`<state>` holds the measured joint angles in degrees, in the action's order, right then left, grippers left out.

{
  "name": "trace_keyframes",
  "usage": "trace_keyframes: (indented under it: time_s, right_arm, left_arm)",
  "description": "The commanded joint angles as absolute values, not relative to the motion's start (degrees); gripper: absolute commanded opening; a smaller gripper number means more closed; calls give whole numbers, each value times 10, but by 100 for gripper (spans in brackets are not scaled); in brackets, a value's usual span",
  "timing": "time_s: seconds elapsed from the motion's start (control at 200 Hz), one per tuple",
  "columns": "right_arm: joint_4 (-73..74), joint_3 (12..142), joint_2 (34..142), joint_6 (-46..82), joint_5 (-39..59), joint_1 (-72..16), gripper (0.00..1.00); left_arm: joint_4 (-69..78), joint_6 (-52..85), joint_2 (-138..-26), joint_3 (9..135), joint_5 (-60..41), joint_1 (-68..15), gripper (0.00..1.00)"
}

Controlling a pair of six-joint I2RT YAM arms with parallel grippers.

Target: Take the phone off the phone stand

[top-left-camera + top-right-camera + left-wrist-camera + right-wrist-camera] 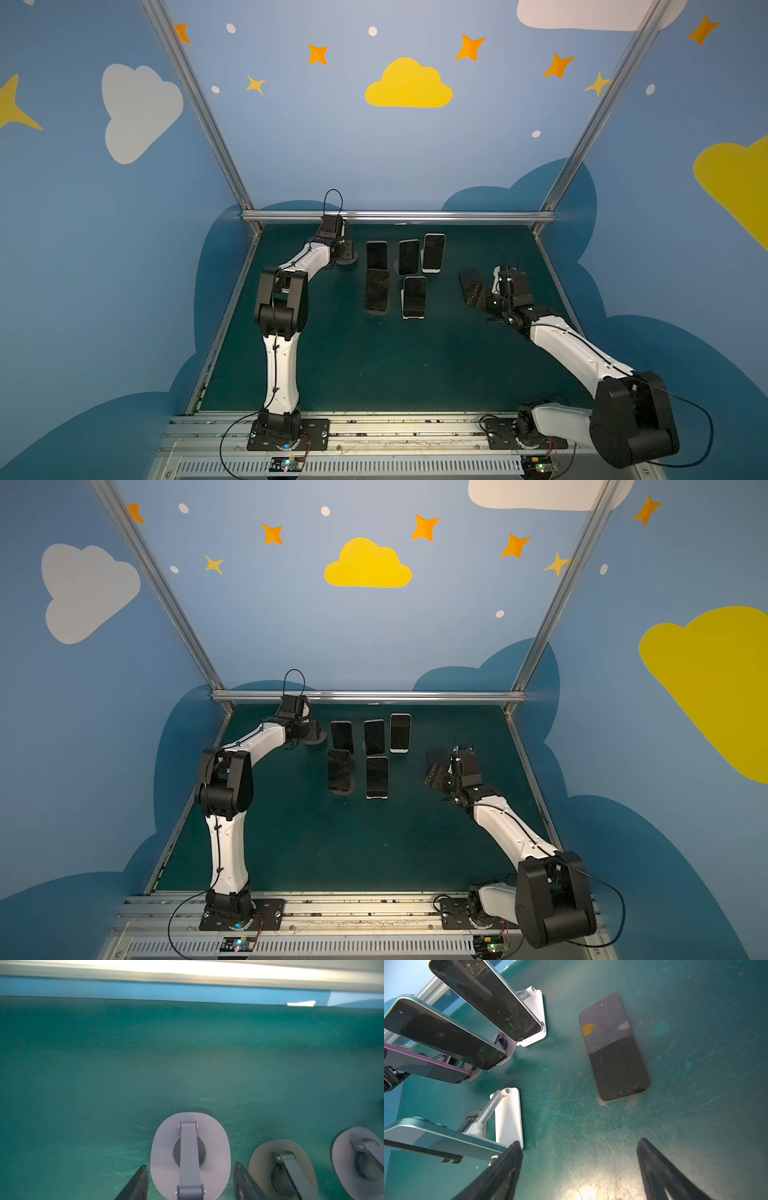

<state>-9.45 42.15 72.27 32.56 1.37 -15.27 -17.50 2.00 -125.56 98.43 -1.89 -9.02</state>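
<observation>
- The right claw (580,1142) hovers over the green tabletop (695,1105) with its fingers spread wide, holding nothing.
- The phone (614,1047) lies flat, screen up, on the tabletop just ahead of that claw, clear of every stand.
- The left claw (190,1166) sits closed in around the empty grey stand (166,1147), one finger on each side of its arm. The contact itself is cut off, but I judge it is pinning the stand.
- To finish well, I would lift the right claw straight up, away from the neighbouring stands. Then I would loosen the left claw without tipping its stand.
- Holders: in both top views five stands each carry a leaning phone, among them the white stand (508,1118). The grey one is bare.
</observation>
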Motion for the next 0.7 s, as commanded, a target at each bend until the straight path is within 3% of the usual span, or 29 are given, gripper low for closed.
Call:
trace_keyframes:
  time_s: [0.0, 0.295, 0.526, 0.691]
  right_arm:
    - [-98, 440, 725, 322, 15, -157, 87]
    - [-103, 439, 707, 321, 23, -156, 87]
    - [-112, 448, 701, 315, 41, -157, 87]
    - [-122, 450, 686, 311, 50, -157, 87]
  left_arm:
    - [-238, 17, -1274, 1024, -5, -87, 60]
    - [-284, 27, -1268, 1024, 17, -95, 62]
    - [-295, 40, -1240, 1012, 26, -107, 79]
    - [-324, 80, -1185, 1043, 108, -120, 88]
